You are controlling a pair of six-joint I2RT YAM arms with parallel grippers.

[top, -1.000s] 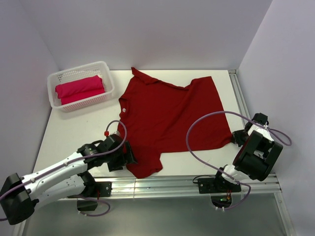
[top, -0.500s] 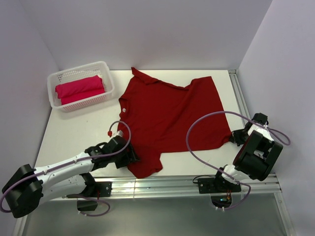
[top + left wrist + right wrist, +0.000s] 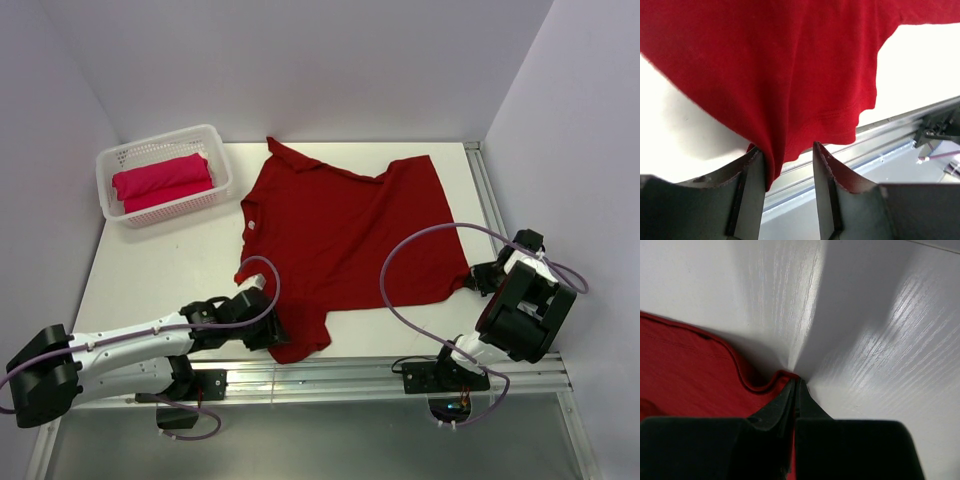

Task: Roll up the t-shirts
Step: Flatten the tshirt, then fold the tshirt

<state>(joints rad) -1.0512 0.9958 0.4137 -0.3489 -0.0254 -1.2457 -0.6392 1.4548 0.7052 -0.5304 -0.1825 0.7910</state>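
The dark crimson t-shirt (image 3: 340, 230) lies spread flat on the white table, collar toward the left. My left gripper (image 3: 272, 330) is at its near left corner, by the table's front edge. In the left wrist view the cloth (image 3: 780, 65) hangs down between the jaws of the left gripper (image 3: 785, 147), against the left finger (image 3: 747, 190), with a gap to the other finger. My right gripper (image 3: 475, 278) sits at the near right corner; the right wrist view shows the right gripper (image 3: 795, 381) shut on the hem (image 3: 685, 370). A pinkish-red t-shirt (image 3: 160, 180) lies rolled in the basket.
A white lattice basket (image 3: 180, 210) stands at the back left of the table. A metal rail (image 3: 350, 375) runs along the front edge below both arms. Purple cables loop over the table from each arm. Walls close in the back and both sides.
My left arm has slid right along the front edge onto the shirt's near left corner, and its jaws have narrowed around the cloth. The right arm has not moved.
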